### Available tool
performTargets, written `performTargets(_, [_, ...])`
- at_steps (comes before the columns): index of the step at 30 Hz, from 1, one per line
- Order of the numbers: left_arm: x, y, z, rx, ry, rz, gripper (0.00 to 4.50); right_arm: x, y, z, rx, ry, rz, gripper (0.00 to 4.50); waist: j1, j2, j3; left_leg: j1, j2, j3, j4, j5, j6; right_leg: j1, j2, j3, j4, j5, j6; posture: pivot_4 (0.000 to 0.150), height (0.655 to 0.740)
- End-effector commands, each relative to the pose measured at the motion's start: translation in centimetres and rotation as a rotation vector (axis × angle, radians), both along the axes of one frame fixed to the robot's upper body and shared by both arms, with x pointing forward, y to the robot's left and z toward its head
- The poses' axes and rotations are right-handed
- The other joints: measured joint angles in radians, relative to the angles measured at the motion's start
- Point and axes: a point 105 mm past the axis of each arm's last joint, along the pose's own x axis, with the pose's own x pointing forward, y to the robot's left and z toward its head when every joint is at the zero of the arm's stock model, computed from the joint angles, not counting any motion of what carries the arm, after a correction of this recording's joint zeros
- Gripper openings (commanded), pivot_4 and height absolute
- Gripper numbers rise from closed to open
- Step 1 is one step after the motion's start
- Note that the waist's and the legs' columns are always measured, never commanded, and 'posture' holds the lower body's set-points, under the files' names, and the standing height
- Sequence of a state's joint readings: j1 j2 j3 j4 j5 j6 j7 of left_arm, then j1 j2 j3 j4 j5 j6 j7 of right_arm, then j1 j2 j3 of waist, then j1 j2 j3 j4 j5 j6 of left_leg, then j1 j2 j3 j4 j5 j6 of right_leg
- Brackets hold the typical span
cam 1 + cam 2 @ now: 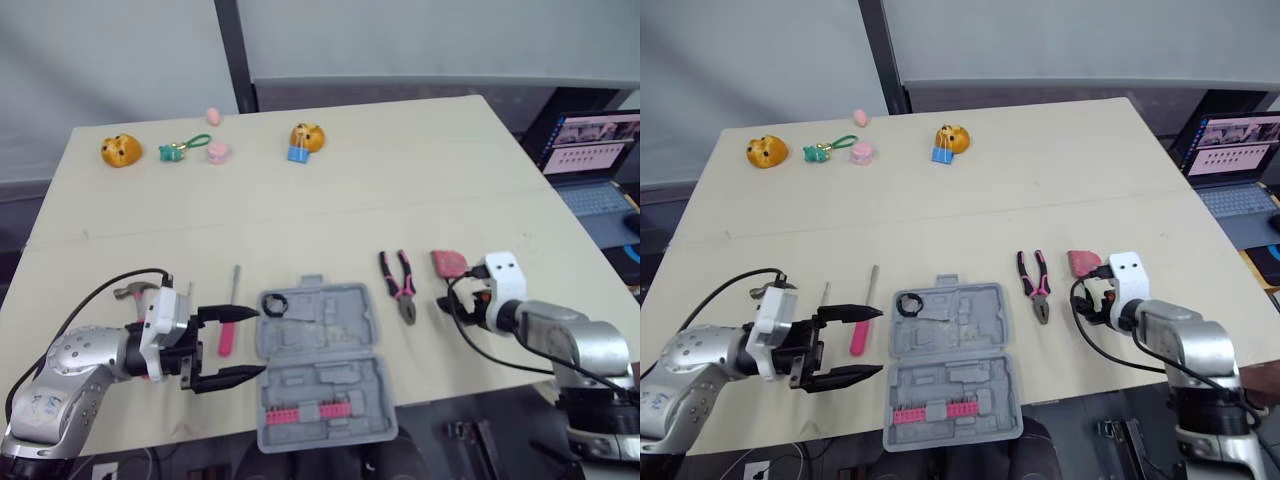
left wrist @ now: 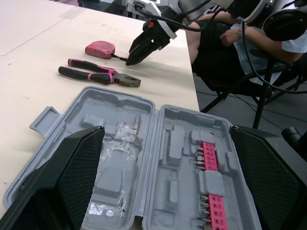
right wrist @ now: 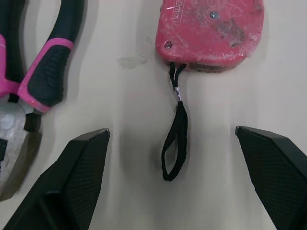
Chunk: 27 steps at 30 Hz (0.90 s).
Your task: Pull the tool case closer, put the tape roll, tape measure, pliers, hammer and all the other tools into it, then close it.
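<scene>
The grey tool case (image 1: pixel 330 340) lies open near the table's front edge, with a black tape roll (image 1: pixel 274 304) in its far left corner and a pink bit strip (image 1: pixel 305 412) in its near half. My left gripper (image 1: pixel 258 343) stands open at the case's left side, the case lying beyond its fingertips (image 2: pixel 62 177). A pink-handled screwdriver (image 1: pixel 228 325) lies just left of the case. The hammer (image 1: pixel 135 292) is mostly hidden behind my left arm. Pliers (image 1: pixel 400 285) and the red tape measure (image 1: pixel 449 262) lie right of the case. My right gripper (image 3: pixel 171 132) is open over the tape measure's strap (image 3: pixel 175 143).
Small toys sit along the far side: an orange plush (image 1: pixel 120 150), a green keychain (image 1: pixel 185 148), a pink piece (image 1: pixel 218 152) and a plush with a blue clip (image 1: pixel 305 138). A laptop (image 1: pixel 600 160) stands off the table's right. A seated person (image 2: pixel 249 38) is by the front edge.
</scene>
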State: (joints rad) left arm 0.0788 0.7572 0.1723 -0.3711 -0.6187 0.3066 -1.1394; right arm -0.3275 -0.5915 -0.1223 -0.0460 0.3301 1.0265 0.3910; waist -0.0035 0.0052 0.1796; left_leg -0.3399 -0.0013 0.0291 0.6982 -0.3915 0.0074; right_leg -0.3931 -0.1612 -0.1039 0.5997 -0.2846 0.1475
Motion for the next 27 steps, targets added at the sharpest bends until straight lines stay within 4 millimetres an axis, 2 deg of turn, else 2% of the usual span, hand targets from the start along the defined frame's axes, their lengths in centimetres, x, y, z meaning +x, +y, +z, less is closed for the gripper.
performTargets(1, [-0.2, -0.4, 0.5, 0.005, -0.035, 0.003, 4.50, 1.0, -0.3, 0.7, -0.026, -0.043, -0.012, 4.44, 0.000, 0.001, 0.000, 0.000, 0.000, 0.000, 0.000, 0.000, 0.000, 0.000, 0.000, 0.000, 0.000, 0.000, 0.000, 0.150, 0.7400])
performTargets(10, [-0.4, -0.2, 0.6, 0.011, -0.035, 0.035, 4.50, 2.6, 0.1, 0.2, -0.030, -0.043, -0.017, 4.44, -0.001, 0.001, 0.000, 0.000, 0.000, 0.000, 0.000, 0.000, 0.000, 0.000, 0.000, 0.000, 0.000, 0.000, 0.000, 0.150, 0.7400])
performTargets(19, [-0.6, -0.1, 0.5, 0.012, -0.033, 0.046, 4.50, 2.3, 0.4, -0.2, -0.027, -0.020, -0.010, 4.44, -0.003, 0.001, 0.000, 0.001, 0.000, 0.000, 0.000, 0.000, 0.000, 0.000, 0.000, 0.000, 0.000, 0.000, 0.000, 0.150, 0.7400])
performTargets(22, [-0.5, -0.2, 0.6, 0.011, -0.034, 0.044, 4.50, 2.2, 0.4, -0.2, -0.027, -0.017, -0.012, 3.59, -0.003, 0.001, 0.000, 0.000, 0.000, 0.000, 0.000, 0.000, 0.000, 0.000, 0.000, 0.000, 0.000, 0.000, 0.000, 0.150, 0.7400])
performTargets(27, [-0.4, -0.4, 0.7, 0.008, -0.032, 0.039, 4.50, 2.0, 0.4, -0.3, -0.027, -0.013, -0.014, 1.07, -0.002, 0.001, 0.000, 0.000, 0.001, 0.000, 0.000, 0.000, 0.000, 0.000, 0.000, 0.000, 0.000, 0.000, 0.000, 0.150, 0.7400])
